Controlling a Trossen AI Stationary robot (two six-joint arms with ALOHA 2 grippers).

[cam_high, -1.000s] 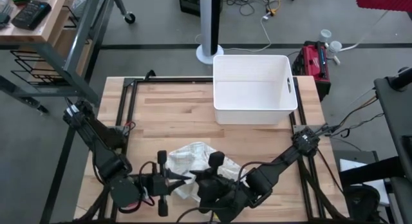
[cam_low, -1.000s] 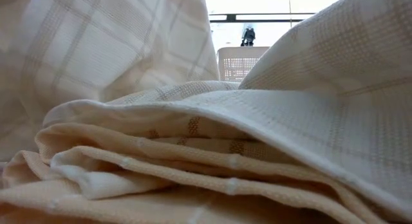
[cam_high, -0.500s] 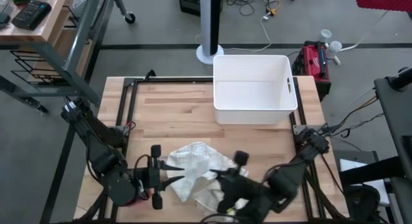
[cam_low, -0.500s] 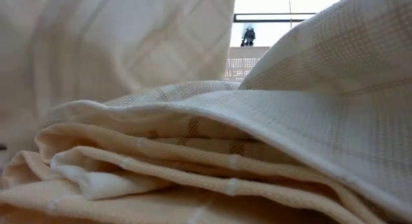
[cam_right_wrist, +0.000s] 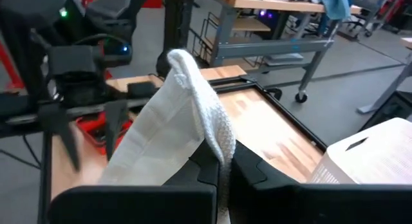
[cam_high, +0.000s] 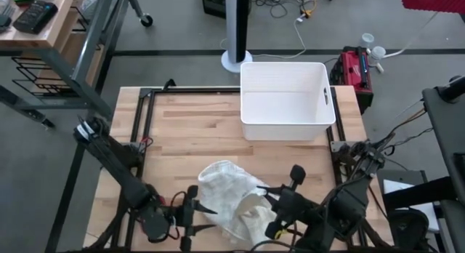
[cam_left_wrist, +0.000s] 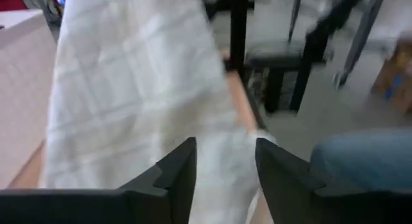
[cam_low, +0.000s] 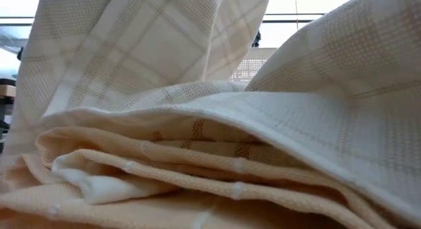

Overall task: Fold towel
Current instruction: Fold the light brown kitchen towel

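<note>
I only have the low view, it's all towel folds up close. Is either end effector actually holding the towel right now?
Observer: Yes. The right end effector is shut on the towel, which drapes over its fingers.
Operator: And the left one?
Observer: The left end effector has its fingers apart, with the towel lying just beyond them.
Operator: Where's the towel on the table?
Observer: On the wooden table, at the near edge between both arms, apart from the white bin at the far edge.

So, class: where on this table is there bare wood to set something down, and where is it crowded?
Bare wood: the strip left of the white bin, and the band between bin and towel. Crowded: the near edge, where the left gripper and right gripper flank the towel.
</note>
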